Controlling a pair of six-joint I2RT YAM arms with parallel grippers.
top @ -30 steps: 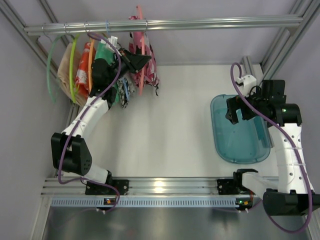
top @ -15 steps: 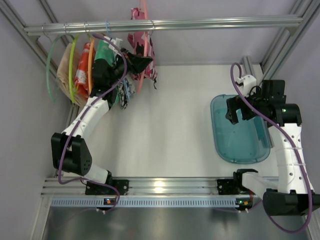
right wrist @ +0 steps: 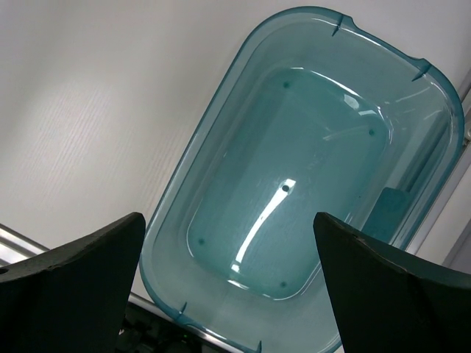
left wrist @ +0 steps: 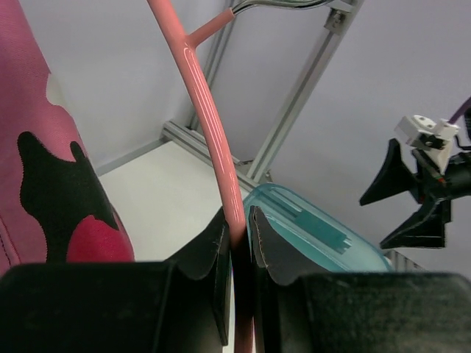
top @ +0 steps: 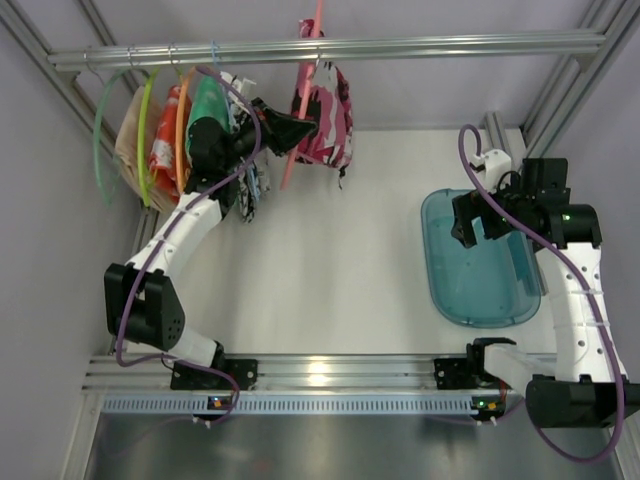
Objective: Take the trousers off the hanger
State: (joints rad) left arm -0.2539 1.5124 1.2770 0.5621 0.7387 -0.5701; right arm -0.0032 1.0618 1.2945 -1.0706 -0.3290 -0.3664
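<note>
The left claw (left wrist: 237, 243) is clenched on the thin arm of the salmon-pink hanger (left wrist: 210, 118), moving it along the metal rail (top: 450, 45) with the cloth still on it. The pink camouflage trousers (top: 330, 120) hang from it at upper centre of the top view, just beside the claw's tips. The right claw (top: 462, 228) gapes empty over the teal tub (top: 440, 290).

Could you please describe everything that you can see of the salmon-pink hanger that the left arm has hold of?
The hanger is a thin, glossy salmon-pink rod, plastic by its look, bent in a long arc. A short pink stem near its top leads to a metal hook. It hangs slanted from the overhead rail, and the pink camouflage trousers are draped on it. The left tool is shut on the rod, one finger on each side.
</note>
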